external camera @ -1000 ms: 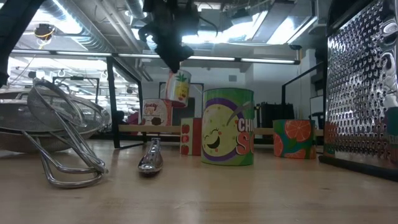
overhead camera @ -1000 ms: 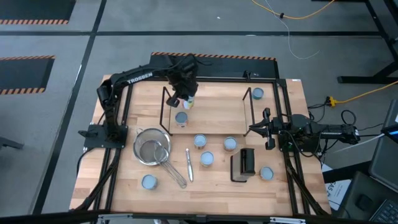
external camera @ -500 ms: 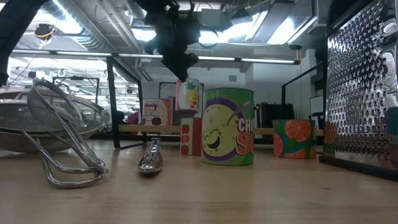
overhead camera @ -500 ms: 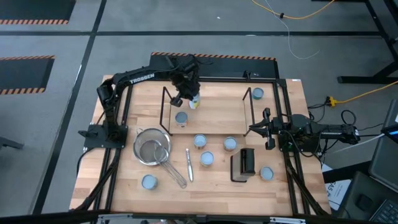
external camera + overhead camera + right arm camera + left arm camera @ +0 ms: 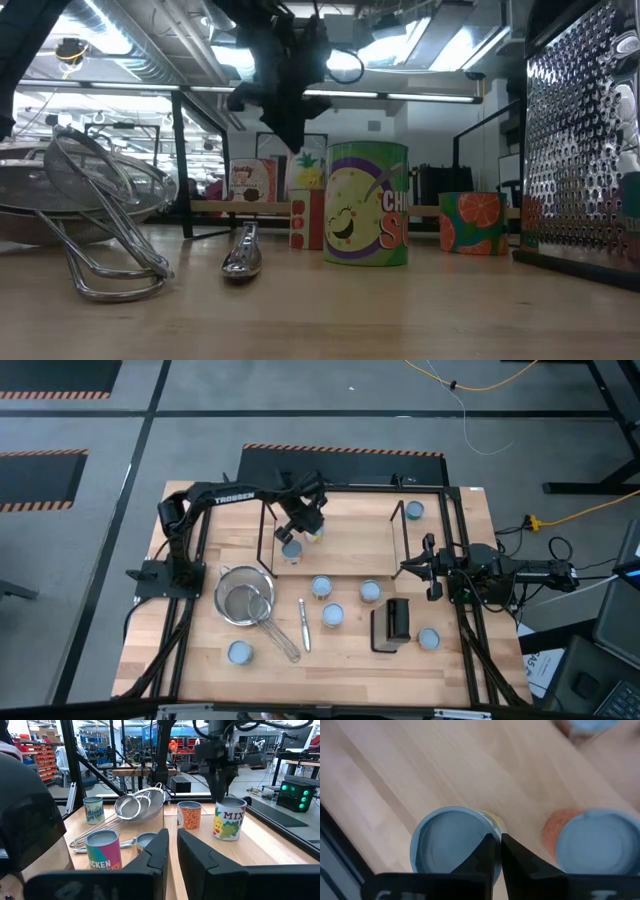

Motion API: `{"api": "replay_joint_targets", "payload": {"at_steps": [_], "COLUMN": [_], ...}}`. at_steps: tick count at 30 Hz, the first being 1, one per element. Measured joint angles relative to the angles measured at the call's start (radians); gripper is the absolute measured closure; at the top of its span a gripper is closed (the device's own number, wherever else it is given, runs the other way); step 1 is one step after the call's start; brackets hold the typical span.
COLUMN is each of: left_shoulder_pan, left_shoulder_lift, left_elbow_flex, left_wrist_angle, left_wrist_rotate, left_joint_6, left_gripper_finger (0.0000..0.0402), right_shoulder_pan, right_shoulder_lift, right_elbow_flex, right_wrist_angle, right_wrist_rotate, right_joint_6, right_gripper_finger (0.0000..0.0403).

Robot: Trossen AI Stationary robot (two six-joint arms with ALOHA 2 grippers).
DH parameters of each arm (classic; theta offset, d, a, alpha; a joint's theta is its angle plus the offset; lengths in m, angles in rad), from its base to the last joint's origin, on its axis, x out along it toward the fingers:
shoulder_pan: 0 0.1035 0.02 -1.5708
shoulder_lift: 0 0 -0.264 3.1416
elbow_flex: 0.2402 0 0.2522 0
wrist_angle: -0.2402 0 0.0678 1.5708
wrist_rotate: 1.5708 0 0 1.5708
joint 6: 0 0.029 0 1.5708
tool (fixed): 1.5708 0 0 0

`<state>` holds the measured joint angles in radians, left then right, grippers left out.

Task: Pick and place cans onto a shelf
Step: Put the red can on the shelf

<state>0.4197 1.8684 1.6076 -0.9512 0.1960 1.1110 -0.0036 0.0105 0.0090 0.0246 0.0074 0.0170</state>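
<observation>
My left pincer (image 5: 312, 526) pinches a yellow-labelled can (image 5: 229, 818) over the shelf (image 5: 350, 530), beside an orange can (image 5: 189, 814). Right pincer (image 5: 410, 567) waits at the desk's (image 5: 450, 660) right edge, fingers pressed together.

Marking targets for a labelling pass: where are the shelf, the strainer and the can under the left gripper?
shelf (image 5: 350, 530), high view, bare board.
strainer (image 5: 244, 599), high view, mesh bowl.
can under the left gripper (image 5: 447, 845), left wrist view, pale top.
</observation>
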Motion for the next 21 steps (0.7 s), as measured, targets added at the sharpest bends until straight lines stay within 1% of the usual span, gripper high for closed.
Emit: {"api": "replay_joint_targets", "payload": {"at_steps": [7,16,21], "left_shoulder_pan": [-0.004,-0.004,-0.005], "left_shoulder_lift": [-0.002,-0.002,-0.002], "left_elbow_flex": [-0.022,-0.023,-0.023], "left_wrist_angle": [0.035,0.048,0.049], "left_wrist_rotate": [-0.010,-0.012,-0.026], "left_joint_6": [-0.008,-0.022,-0.037], "left_gripper_finger": [0.0382,0.0349,0.0338], "right_shoulder_pan": [0.000,0.000,0.000], "right_shoulder_lift": [0.000,0.000,0.000], "right_elbow_flex": [0.000,0.000,0.000], "right_wrist_angle": [0.000,0.000,0.000], "right_wrist_rotate": [0.000,0.000,0.000], "right_joint_6": [0.000,0.000,0.000], "right_gripper_finger": [0.0358,0.0358,0.0358]}}
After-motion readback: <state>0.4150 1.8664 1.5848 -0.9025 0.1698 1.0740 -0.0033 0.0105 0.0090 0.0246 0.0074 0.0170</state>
